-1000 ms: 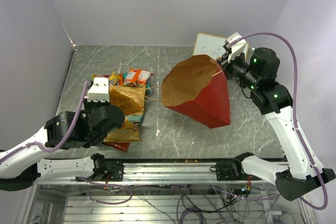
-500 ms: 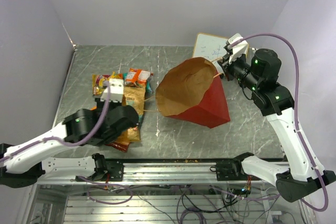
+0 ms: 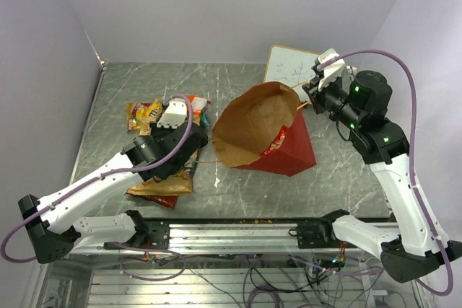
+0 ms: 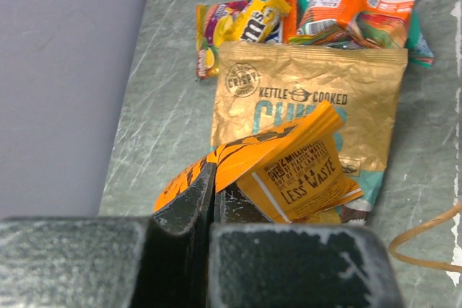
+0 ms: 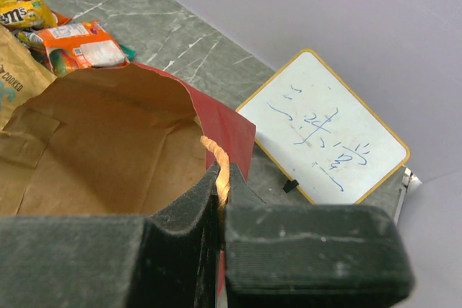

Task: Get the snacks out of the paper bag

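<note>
The right jaws are pinching the bag's [image 3: 249,124] cord handle [image 5: 216,155], holding its mouth open leftward. A red pack [image 3: 274,143] is lying inside, mostly hidden. Left of the bag, the nearer left jaws are clamping an orange pack [image 4: 285,167] over the snack pile [image 4: 310,99].

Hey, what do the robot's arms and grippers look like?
White links with black joints on the left arm and right arm, each trailed by a purple-grey cable. Left gripper and right gripper have dark, matte, blocky fingers. Green lights dot the right arm.
</note>
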Motion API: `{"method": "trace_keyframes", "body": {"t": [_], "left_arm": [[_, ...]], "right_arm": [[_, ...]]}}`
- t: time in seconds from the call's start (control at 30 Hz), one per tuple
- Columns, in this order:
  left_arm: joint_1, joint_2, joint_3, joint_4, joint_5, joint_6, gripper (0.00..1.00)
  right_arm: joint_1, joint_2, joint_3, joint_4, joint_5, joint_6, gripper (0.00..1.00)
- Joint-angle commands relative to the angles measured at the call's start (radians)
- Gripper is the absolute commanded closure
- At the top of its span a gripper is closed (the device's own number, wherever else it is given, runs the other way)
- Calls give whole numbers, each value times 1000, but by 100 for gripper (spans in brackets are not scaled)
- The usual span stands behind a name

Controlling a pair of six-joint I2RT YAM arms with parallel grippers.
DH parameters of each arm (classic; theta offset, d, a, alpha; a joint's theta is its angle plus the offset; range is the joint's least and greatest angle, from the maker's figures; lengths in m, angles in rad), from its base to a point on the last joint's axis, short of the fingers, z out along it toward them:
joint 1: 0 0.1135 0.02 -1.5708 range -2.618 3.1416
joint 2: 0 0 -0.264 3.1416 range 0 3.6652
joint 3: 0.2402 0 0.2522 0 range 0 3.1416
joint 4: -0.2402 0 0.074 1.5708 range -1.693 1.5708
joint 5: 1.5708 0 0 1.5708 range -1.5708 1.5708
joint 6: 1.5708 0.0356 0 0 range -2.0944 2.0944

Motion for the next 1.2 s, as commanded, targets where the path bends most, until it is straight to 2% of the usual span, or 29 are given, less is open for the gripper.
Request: {"method": "trace_keyframes", "body": {"t": [0.0, 0.13, 0.4, 0.5, 0.6, 0.67, 0.77, 0.83, 0.97, 1.17], "left_arm": [[37, 4, -32, 230, 98, 155, 93], [48, 21, -56, 341, 152, 276, 93], [89, -31, -213, 685, 335, 583, 93], [131, -33, -273, 767, 386, 628, 93], [174, 5, -271, 780, 384, 633, 93], [188, 50, -231, 741, 323, 599, 81], [204, 116, -153, 678, 261, 557, 48], [209, 147, -94, 630, 220, 535, 36], [225, 195, 22, 555, 157, 499, 26], [239, 192, 134, 545, 173, 489, 24]], "right_arm": [[0, -27, -3, -4, 12, 6, 100], [0, -35, -2, -10, 22, 5, 100], [1, -32, 3, -9, 28, 7, 100], [0, -29, 7, -8, 27, 11, 100], [0, -23, 14, -10, 30, 12, 100], [0, -19, 15, -8, 31, 12, 100], [1, -10, 23, -4, 31, 11, 100], [0, -3, 26, -2, 32, 8, 100], [0, 10, 37, -5, 40, -2, 100], [0, 9, 46, -15, 81, -52, 100]]}}
